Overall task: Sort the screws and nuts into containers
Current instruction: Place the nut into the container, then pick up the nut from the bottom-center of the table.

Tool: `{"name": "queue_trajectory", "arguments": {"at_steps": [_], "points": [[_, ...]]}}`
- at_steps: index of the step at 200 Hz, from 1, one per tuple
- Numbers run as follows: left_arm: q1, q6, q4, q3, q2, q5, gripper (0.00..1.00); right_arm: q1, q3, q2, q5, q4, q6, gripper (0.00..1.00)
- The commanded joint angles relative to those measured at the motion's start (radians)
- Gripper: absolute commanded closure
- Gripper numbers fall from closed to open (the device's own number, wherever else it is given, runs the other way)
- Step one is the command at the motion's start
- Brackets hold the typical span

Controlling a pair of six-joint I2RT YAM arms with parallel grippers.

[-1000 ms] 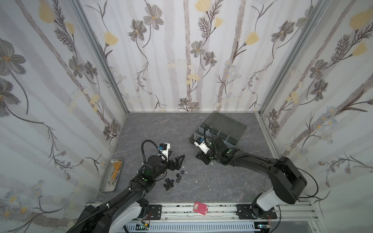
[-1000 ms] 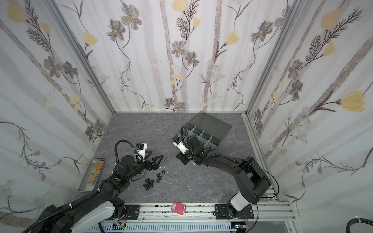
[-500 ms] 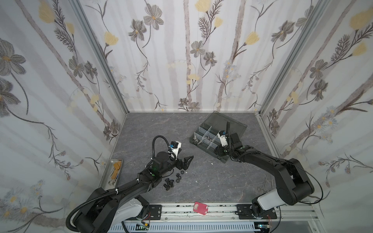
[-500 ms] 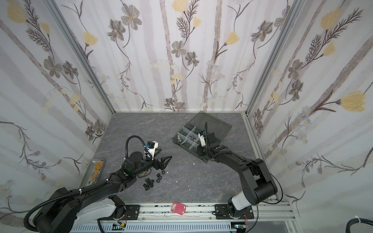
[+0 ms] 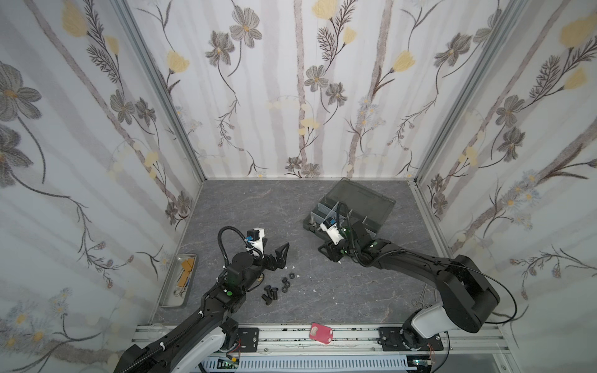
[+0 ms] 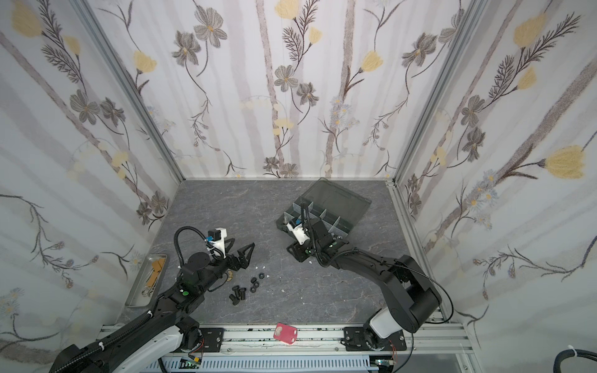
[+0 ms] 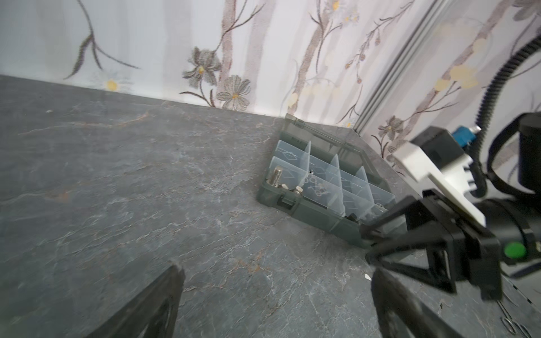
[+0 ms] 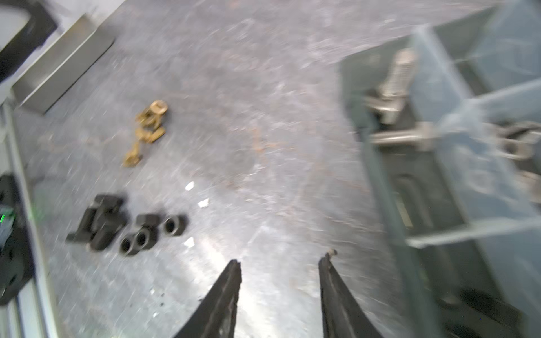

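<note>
Screws (image 5: 269, 293) and nuts (image 5: 287, 282) (black, loose) lie on table (image 5: 323, 290) near L gripper (image 6: 243, 243), spread wide, empty. R gripper (image 8: 281, 260), partly open, holds nothing beside box (image 7: 310, 210). Farther in, end cell (image 7: 289, 171) has silver screws (image 7: 276, 178); next cell (image 7: 328, 191), silver nuts (image 7: 313, 183).

Right hand (image 7: 365, 243) wider, off organizer box (image 7: 307, 215).

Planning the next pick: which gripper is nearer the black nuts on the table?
Left. The left gripper hangs open just beyond the nuts, toward the back wall. The right gripper is farther off, at the box's near edge.
</note>
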Motion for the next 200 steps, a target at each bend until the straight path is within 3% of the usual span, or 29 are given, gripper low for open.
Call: {"name": "queue_trajectory", "arguments": {"at_steps": [1,19,66,146,169,200], "points": [[0.025,-0.069,-0.107,-0.015,-0.035,-0.075,0.0,0.081,0.022,0.083,-0.068,0.017,-0.149,0.56],[0.045,-0.08,-0.115,-0.031,-0.046,-0.081,0.0,0.172,0.036,0.144,-0.035,0.044,-0.188,0.56],[0.053,-0.069,-0.066,-0.04,0.001,-0.045,0.0,0.243,0.105,0.262,0.01,0.068,-0.227,0.5],[0.052,-0.067,-0.031,-0.053,0.022,-0.028,0.0,0.269,0.164,0.353,0.083,0.072,-0.254,0.49],[0.053,-0.071,-0.028,-0.06,0.016,-0.032,0.0,0.27,0.173,0.368,0.078,0.067,-0.262,0.52],[0.053,-0.074,-0.022,-0.062,0.018,-0.03,0.0,0.27,0.172,0.374,0.079,0.067,-0.269,0.7]]}}
